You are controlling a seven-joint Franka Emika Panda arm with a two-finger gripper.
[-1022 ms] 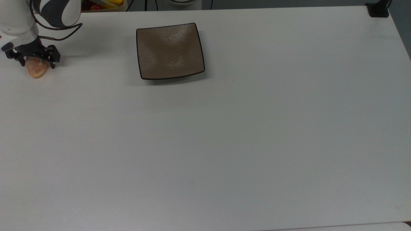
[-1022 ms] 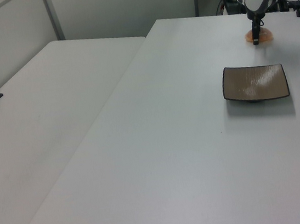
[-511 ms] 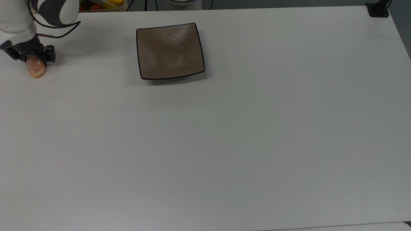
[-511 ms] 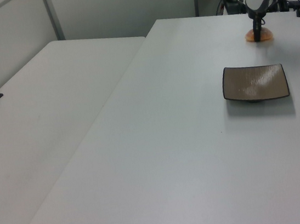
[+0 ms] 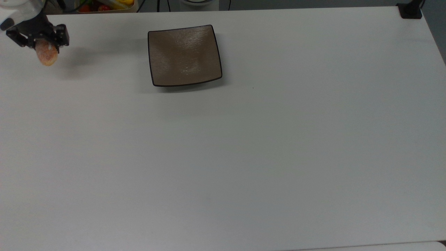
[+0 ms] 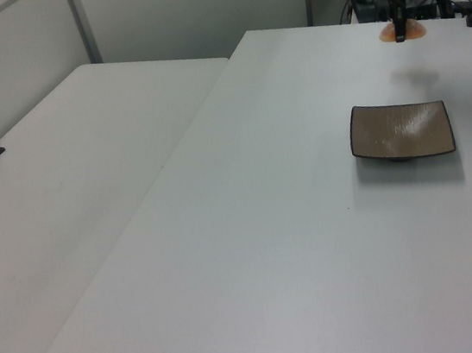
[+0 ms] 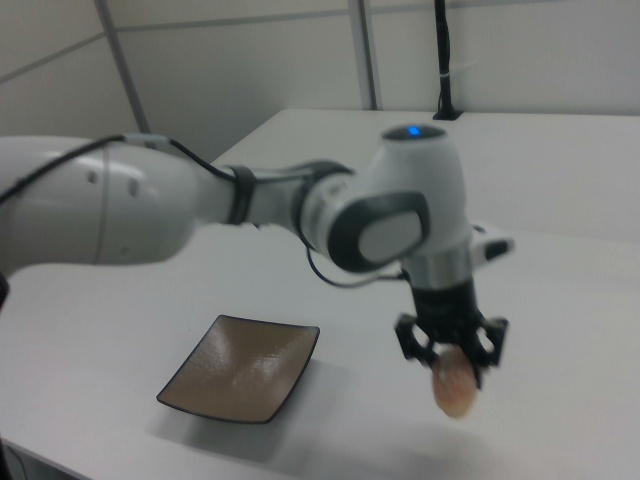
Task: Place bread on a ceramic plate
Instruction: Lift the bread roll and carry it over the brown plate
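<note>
Gripper clamped on bread, well apart from ceramic plate; apparently pinched near top, may slip out midway.

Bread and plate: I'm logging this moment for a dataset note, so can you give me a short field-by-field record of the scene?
bread: held in the claw, lifted clear of the table, shadow below it
claw: shut on the bread
ceramic plate: nothing on it, flat on the table
bread versus plate: apart; bread toward the top view's left of the plate
table: white
task state: bread not yet on the plate
</note>
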